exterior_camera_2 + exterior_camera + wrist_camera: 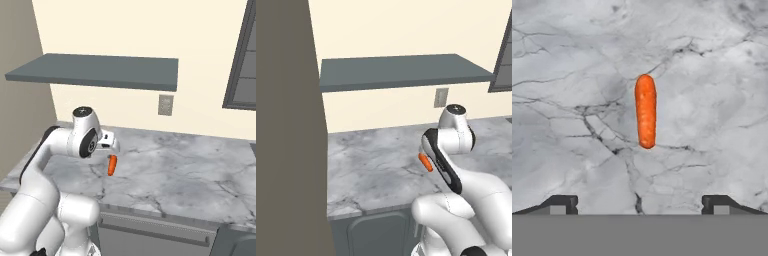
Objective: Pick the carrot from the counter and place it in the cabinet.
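Rendered kitchen, domestic layout. A light grey marble-veined counter point(376, 165) is run along a cream back wall, with dark grey base doors point(378, 235) fitted beneath its front edge. A flat dark grey-blue cabinet point(100, 70) is mounted on the wall above the counter, at 12 o'clock from the worktop. A wall socket plate point(165, 105) is set between counter and cabinet. A tall brown-grey block point(286, 125) is seen at 9 o'clock in the left base view. A dark-framed window point(242, 60) is placed at 2 o'clock in the right base view.
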Controlling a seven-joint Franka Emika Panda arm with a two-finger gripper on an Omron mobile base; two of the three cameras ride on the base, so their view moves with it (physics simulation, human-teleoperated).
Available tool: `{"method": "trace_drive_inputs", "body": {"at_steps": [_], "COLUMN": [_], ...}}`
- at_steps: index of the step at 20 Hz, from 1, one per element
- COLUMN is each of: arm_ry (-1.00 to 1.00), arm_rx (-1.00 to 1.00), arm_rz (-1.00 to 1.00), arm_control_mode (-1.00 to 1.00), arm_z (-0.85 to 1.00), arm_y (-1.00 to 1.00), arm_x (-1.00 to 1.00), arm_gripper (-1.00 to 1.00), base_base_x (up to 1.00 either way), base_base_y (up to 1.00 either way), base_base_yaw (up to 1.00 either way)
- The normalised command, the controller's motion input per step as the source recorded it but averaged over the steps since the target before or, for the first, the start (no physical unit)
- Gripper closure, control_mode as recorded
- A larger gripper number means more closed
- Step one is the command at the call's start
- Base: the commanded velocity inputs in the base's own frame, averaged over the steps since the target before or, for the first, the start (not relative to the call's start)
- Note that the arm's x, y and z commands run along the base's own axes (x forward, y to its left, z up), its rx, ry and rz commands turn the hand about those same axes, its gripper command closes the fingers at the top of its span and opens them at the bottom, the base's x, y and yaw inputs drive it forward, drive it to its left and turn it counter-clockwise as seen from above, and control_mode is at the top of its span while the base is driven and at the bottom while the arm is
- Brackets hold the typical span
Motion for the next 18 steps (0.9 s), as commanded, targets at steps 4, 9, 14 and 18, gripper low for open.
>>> {"method": "trace_drive_inputs", "body": {"at_steps": [4,9,14,18], "arm_ry": [-0.04,-0.01,0.00,0.00], "arm_rx": [0.03,0.05,0.02,0.00], "arm_rz": [0.00,0.00,0.00,0.00], "arm_control_mode": [-1.00,-1.00,-1.00,-1.00], "arm_z": [-0.37,-0.35,-0.31,-0.38], "arm_y": [-0.27,-0.07,0.00,0.00], "arm_x": [0.53,0.73,0.55,0.18], "arm_gripper": [-1.00,-1.00,-1.00,-1.00], "base_base_x": [0.00,0.00,0.00,0.00], "base_base_y": [0.00,0.00,0.00,0.00], "base_base_yaw": [0.00,0.00,0.00,0.00]}}
